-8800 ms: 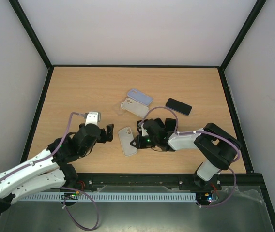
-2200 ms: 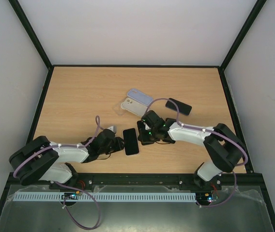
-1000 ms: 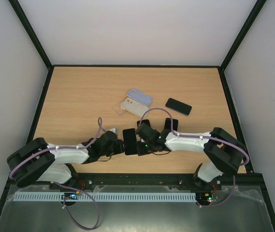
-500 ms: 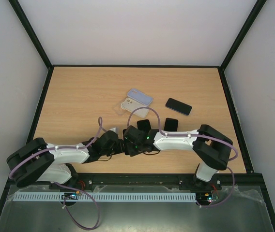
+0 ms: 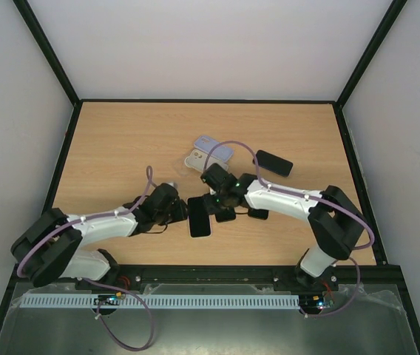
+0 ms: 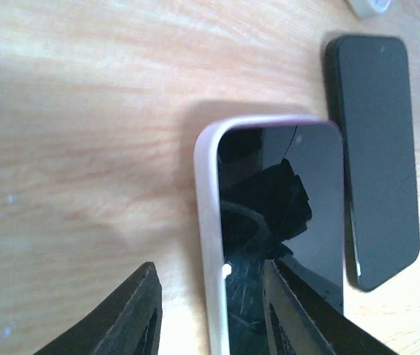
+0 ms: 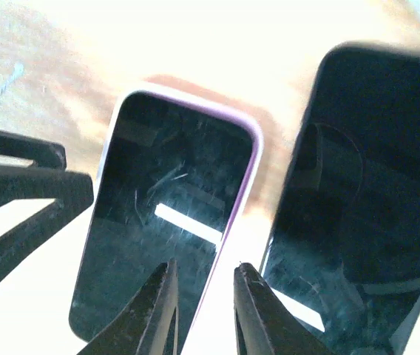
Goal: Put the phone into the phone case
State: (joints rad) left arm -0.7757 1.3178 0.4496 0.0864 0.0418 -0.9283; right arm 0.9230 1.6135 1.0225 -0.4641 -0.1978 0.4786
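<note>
We see the phone [image 6: 291,185] lying screen-up inside the pink-rimmed phone case [image 6: 204,222], flat on the wooden table [image 5: 121,148] near its front edge, long axis running near to far. Our left gripper [image 6: 208,296] is partly open astride one end, clamping nothing. Our right gripper [image 7: 204,274] is barely parted over the case's rim, and we cannot tell if it grips. A bare black phone [image 6: 376,148] lies just beside. Farther back are two pale cases [image 5: 211,152], then open wood.

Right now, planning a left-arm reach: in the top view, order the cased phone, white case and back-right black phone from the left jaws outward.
1. cased phone, front centre of the table
2. white case, farther back, mid-table
3. black phone, back right
</note>
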